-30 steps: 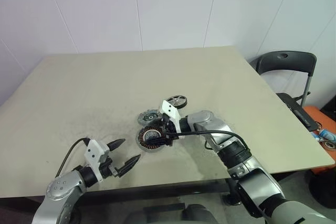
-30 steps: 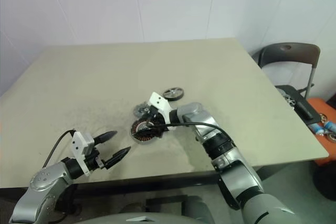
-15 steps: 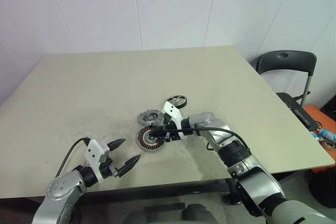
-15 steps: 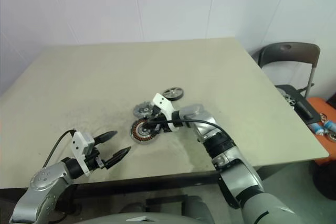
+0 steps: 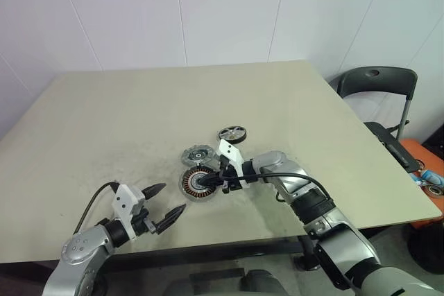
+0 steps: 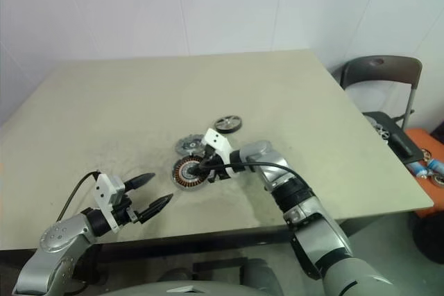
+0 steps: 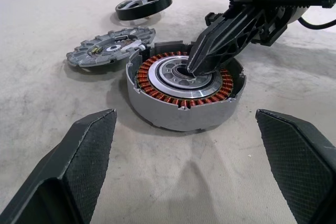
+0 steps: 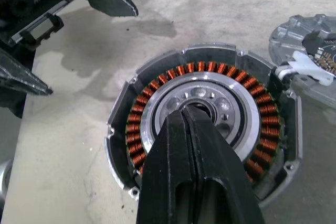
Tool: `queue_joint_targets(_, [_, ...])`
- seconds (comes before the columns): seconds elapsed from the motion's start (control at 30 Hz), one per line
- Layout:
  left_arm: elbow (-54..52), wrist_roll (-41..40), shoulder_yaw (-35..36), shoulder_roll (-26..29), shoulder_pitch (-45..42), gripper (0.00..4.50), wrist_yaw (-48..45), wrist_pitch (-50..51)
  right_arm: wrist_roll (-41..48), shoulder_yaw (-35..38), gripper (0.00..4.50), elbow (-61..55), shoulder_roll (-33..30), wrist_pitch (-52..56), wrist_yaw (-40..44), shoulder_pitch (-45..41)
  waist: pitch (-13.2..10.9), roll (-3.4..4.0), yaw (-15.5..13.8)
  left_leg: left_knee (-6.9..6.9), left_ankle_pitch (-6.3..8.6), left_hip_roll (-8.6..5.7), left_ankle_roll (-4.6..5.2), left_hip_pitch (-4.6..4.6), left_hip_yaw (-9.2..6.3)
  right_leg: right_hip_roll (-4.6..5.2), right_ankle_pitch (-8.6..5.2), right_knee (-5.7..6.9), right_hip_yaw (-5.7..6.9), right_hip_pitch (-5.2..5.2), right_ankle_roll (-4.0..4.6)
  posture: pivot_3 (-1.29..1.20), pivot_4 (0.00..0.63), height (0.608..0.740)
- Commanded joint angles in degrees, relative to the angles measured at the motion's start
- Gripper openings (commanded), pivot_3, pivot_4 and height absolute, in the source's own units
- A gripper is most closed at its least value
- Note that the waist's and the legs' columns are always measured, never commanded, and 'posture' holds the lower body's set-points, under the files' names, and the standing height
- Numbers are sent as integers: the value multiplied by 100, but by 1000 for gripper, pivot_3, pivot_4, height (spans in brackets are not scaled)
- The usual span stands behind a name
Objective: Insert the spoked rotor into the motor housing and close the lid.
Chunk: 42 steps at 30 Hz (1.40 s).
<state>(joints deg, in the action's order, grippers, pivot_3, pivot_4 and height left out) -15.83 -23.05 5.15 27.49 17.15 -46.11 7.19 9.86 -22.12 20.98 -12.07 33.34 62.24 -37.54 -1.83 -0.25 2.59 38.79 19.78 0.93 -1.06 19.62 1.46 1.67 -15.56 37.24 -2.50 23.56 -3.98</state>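
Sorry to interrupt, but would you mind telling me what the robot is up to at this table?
It is assembling a small motor. The right gripper is shut, its tips poking into the centre hub of the motor housing, which sits open on the table. The spoked rotor and the lid lie on the table just behind the housing, neither fitted yet. The left gripper hovers open near the table's front edge, holding nothing.
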Motion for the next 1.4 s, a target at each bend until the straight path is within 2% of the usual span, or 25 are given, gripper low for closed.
queue_joint_targets(0.03, [-213, -5, -28, 45, -53, 4500, -12, -37, 214, 268, 26, -186, 107, 45, -51, -130, 0, 0, -2, 0, 0, 0, 0, 1, 0, 0, 0, 0, 0, 1, 0, 0, 0, 740])
queue_joint_targets(0.23, [-241, 1, -57, 30, -80, 4500, 18, -6, 362, 486, 26, -169, 275, 114, -170, -218, 0, 1, -1, 0, 0, 0, 0, 11, 0, 1, 0, -1, 0, 10, 0, 0, 0, 740])
queue_joint_targets(0.6, [-301, -22, -69, 59, -83, 4500, 64, 39, -392, -134, 26, 369, 157, -312, -393, -44, 5, 6, 7, 7, 0, -2, -1, 76, 0, 1, 2, 11, 0, 79, 0, 0, 0, 740])
queue_joint_targets(0.9, [-315, -27, -53, 75, -133, 4500, 72, 103, 364, 809, 26, 170, 386, 21, -461, -409, 5, 8, -2, 17, -1, -2, -1, 76, 0, 2, 2, 21, 0, 76, 0, 0, 0, 740])
queue_joint_targets(1.17, [-322, -26, -51, 74, -153, 4500, 84, 123, 323, 807, 26, -60, 32, -56, -241, -449, 5, 8, -2, 16, 0, -3, 0, 78, 1, 2, 2, 19, 0, 78, -1, 0, 0, 740])
queue_joint_targets(1.37, [-305, -28, -25, 80, -140, 4500, 77, 95, 486, 974, 26, -387, -403, 420, -167, -281, 5, 8, -5, 17, 0, -3, 0, 78, 1, 1, 2, 20, 0, 78, -1, 0, 0, 740])
queue_joint_targets(1.4, [-299, -27, -22, 81, -140, 4500, 74, 89, 509, 995, 389, -416, -463, 500, -168, -255, 5, 8, -10, 17, 0, -3, 0, 78, 1, 1, 2, 20, 0, 77, -1, 0, 0, 740])
